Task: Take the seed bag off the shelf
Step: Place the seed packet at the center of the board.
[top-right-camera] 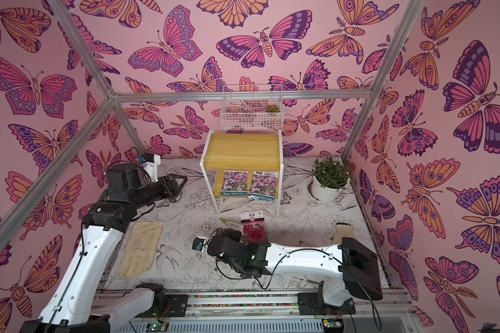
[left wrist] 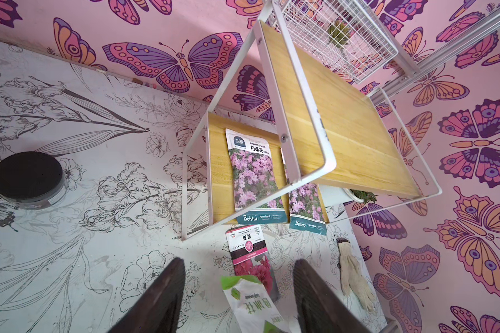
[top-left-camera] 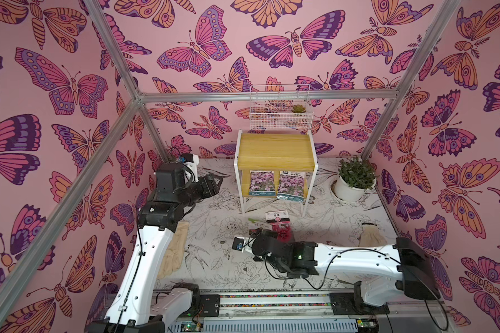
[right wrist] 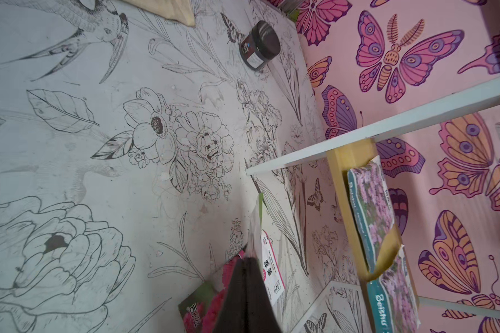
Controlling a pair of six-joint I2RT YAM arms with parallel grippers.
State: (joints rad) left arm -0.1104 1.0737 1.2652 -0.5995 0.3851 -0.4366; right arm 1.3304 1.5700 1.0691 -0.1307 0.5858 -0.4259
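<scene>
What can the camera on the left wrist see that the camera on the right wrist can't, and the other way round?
Only the left wrist view shows the white wire basket and the shelf's top board. Only the right wrist view shows the shut right gripper over the red-flower seed bag. Both show the black jar, the lower board and its two pink-flower seed bags.

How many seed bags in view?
4: two side by side on the shelf's lower board; red one on the table and green one in the right gripper.
</scene>
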